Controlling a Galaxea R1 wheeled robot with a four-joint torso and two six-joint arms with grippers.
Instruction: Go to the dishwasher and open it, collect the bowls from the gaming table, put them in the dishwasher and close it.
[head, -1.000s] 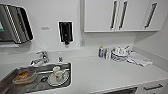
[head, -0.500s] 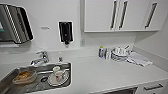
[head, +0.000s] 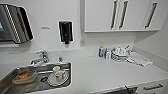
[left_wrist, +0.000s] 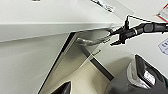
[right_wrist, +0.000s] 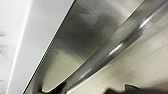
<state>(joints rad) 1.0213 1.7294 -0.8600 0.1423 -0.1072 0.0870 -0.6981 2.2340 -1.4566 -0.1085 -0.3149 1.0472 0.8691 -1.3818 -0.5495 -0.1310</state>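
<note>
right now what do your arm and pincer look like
In the left wrist view the right arm is slim, black and jointed, with a pale band near the wrist and a thin wire running above it. Its pincer is black too.

Only a dark gripper tip has come into the bottom of my head view over the last second. My head camera holds the same framing on the sink (head: 37, 80) and counter (head: 105, 72); nothing on them moved.
</note>
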